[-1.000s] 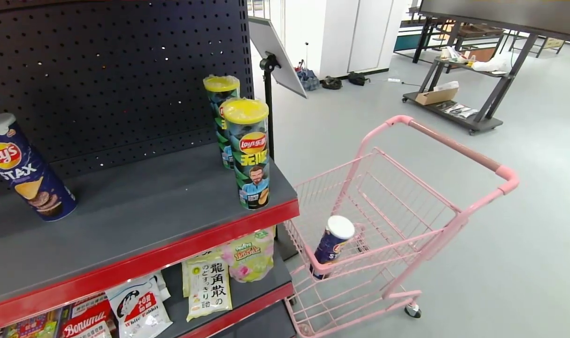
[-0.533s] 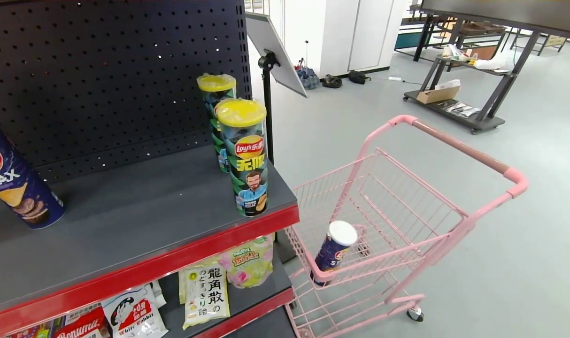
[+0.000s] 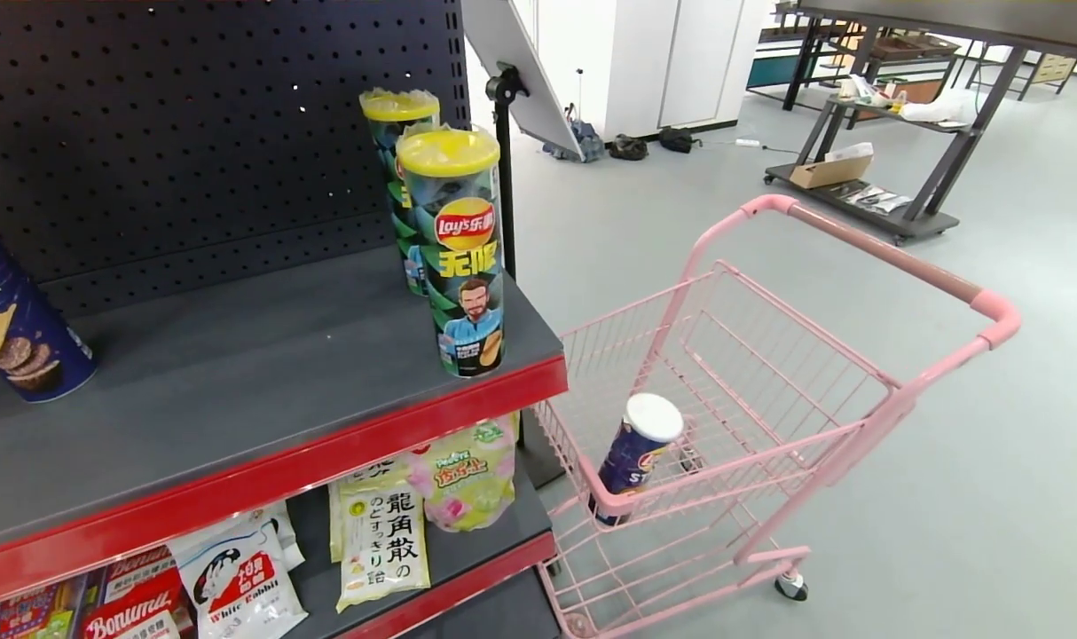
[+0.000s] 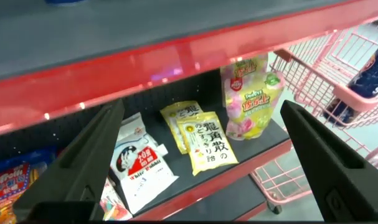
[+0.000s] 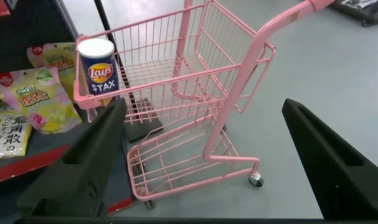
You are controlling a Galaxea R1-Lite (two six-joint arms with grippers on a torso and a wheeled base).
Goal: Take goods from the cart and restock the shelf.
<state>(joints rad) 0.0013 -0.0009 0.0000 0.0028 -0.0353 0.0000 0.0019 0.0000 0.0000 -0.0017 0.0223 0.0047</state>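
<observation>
Over the last second the whole head view is shifted, so the camera is taken to have moved and not the goods. The shelf [image 3: 237, 382] is carried toward the left edge of the view, and the blue can on the shelf [image 3: 15, 328] is now partly cut off there. The 2 green cans [image 3: 454, 248] are seen higher in the view, yet they are kept at the same end of the top board, 1 behind the other. The pink cart [image 3: 867, 257] is brought a little more into view.

Nothing on the shelf or in the cart is found to be displaced. The blue can in the cart [image 3: 638, 453] is leaned into the basket corner nearest the shelf, with its white lid up.

The left gripper [image 4: 201, 106] is held before the lower shelf and its snack bags [image 4: 204, 140], with its jaws spread wide and nothing between them. The right gripper [image 5: 204, 106] is held in front of the cart, also spread wide and empty, with the blue can off to one side of it.

The shift is judged to be a repositioning toward the cart. The pick of the remaining can is not yet begun, and 1 item is left to be restocked.
</observation>
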